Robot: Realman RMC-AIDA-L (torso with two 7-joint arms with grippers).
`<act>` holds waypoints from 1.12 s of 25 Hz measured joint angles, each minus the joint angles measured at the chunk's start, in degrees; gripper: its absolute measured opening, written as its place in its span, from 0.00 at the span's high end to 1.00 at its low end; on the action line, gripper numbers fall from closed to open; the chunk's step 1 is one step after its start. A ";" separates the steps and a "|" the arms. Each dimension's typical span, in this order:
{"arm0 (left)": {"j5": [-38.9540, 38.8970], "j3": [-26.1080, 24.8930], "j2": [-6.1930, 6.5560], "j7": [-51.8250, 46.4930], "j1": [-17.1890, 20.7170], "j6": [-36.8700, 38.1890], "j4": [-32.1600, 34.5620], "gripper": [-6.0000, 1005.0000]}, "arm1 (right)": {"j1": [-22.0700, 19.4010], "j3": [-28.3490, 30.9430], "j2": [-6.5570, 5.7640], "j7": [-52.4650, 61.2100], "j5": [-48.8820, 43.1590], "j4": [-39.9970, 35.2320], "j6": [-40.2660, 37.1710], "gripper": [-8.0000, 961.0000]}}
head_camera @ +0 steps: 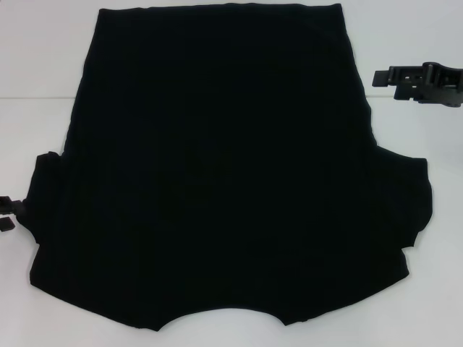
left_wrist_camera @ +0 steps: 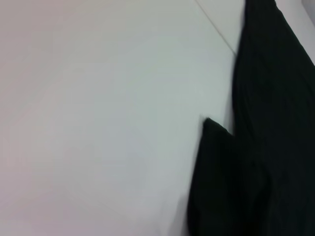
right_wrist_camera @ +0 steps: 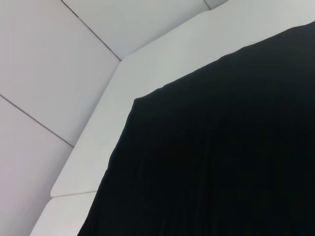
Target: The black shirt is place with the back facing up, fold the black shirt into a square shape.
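shirt first: the black shirt (head_camera: 224, 166) lies flat on your white bench (head_camera: 36, 72), neckline toward you. your left claw (head_camera: 9, 213) touches its left sleeve; your right claw (head_camera: 423, 79) hovers beside its right edge. the left claw is part open; i cannot tell whether the right claw is open or closed.

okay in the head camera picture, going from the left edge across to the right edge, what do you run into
left gripper at the left edge → black shirt spread flat on the white table → right gripper, off the shirt's far right corner.
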 joint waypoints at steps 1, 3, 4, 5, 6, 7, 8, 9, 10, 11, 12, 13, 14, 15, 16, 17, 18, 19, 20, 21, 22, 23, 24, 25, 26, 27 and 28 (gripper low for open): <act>0.03 -0.01 0.00 -0.40 -0.03 -0.50 -0.11 0.61 | 0.00 0.02 0.00 0.00 0.03 0.00 0.01 0.23; 0.02 -0.01 0.00 -0.74 -0.08 -1.11 -0.36 0.61 | 0.00 0.06 0.00 0.00 0.07 0.00 0.02 0.23; -0.02 -0.01 0.00 -0.84 -0.12 -1.47 -0.50 0.61 | 0.00 0.07 0.00 0.00 0.09 0.00 0.03 0.23; -0.02 -0.01 0.00 -0.87 -0.16 -1.65 -0.56 0.61 | 0.00 0.08 0.00 0.00 0.10 0.00 0.03 0.23; 0.01 -0.01 0.00 -0.90 -0.28 -2.00 -0.70 0.61 | 0.00 0.08 0.00 0.00 0.10 0.00 0.04 0.23; 0.07 0.02 0.00 -0.91 -0.40 -2.20 -0.84 0.61 | 0.00 0.08 0.00 0.00 0.10 0.00 0.04 0.23; 0.15 0.09 0.00 -0.91 -0.54 -2.37 -1.08 0.61 | 0.00 0.08 0.00 0.00 0.11 0.00 0.04 0.23; 0.19 0.20 0.00 -0.92 -0.70 -2.54 -1.32 0.61 | 0.00 0.09 0.00 0.00 0.10 0.00 0.04 0.23; 0.20 0.32 0.00 -0.92 -0.84 -2.67 -1.56 0.61 | 0.00 0.09 -0.01 0.00 0.10 0.00 0.03 0.23; 0.20 0.43 0.00 -0.93 -0.95 -2.74 -1.66 0.62 | 0.00 0.16 -0.03 0.02 0.11 0.00 -0.01 0.23; 0.21 0.52 0.00 -0.93 -1.04 -2.85 -1.76 0.62 | 0.00 0.29 -0.04 0.16 0.09 0.00 -0.09 0.23; 0.24 0.59 0.00 -0.94 -1.11 -2.93 -1.86 0.62 | 0.00 0.47 -0.10 0.37 0.04 0.00 -0.23 0.23; 0.26 0.64 0.02 -0.94 -1.17 -3.03 -1.98 0.62 | 0.00 0.67 -0.20 0.62 -0.03 0.00 -0.47 0.23; 0.29 0.68 0.03 -0.94 -1.21 -3.08 -2.06 0.63 | 0.00 0.74 -0.34 0.74 -0.08 0.00 -0.69 0.23; 0.30 0.69 0.06 -0.94 -1.21 -3.09 -2.08 0.63 | 0.00 0.81 -0.56 0.84 -0.13 0.00 -0.98 0.23; 0.30 0.69 0.06 -0.94 -1.21 -3.09 -2.08 0.63 | 0.02 0.81 -0.80 0.84 -0.16 0.00 -1.49 0.23; 0.31 0.69 0.07 -0.95 -1.21 -3.11 -2.09 0.63 | 0.06 0.81 -0.96 0.85 -0.18 0.01 -1.81 0.23; 0.32 0.70 0.08 -0.95 -1.21 -3.11 -2.10 0.63 | 0.16 0.81 -1.14 0.85 -0.20 0.03 -2.31 0.23; 0.32 0.70 0.08 -0.95 -1.21 -3.12 -2.11 0.63 | 0.27 0.80 -1.29 0.86 -0.22 0.05 -2.75 0.23; 0.33 0.70 0.09 -0.94 -1.20 -3.13 -2.10 0.64 | 0.40 0.81 -1.41 0.87 -0.24 0.07 -3.15 0.23; 0.36 0.72 0.09 -0.95 -1.20 -3.14 -2.11 0.64 | 0.51 0.80 -1.46 0.88 -0.24 0.07 -3.52 0.23; 0.39 0.74 0.09 -0.95 -1.22 -3.14 -2.11 0.64 | 0.59 0.80 -1.48 0.90 -0.25 0.08 -3.70 0.23; 0.42 0.76 0.09 -0.94 -1.23 -3.15 -2.11 0.64 | 0.63 0.80 -1.50 0.92 -0.26 0.07 -3.94 0.23; 0.46 0.78 0.08 -0.92 -1.26 -3.15 -2.11 0.64 | 0.73 0.80 -1.50 0.94 -0.26 0.07 -4.00 0.23; 0.50 0.79 0.06 -0.87 -1.28 -3.15 -2.11 0.64 | 0.80 0.79 -1.50 0.95 -0.26 0.07 -4.12 0.23; 0.53 0.81 0.06 -0.81 -1.28 -3.15 -2.11 0.65 | 0.83 0.79 -1.50 0.95 -0.26 0.07 -4.17 0.23; 0.54 0.83 0.06 -0.75 -1.28 -3.15 -2.12 0.65 | 0.86 0.79 -1.50 0.96 -0.26 0.07 -4.19 0.23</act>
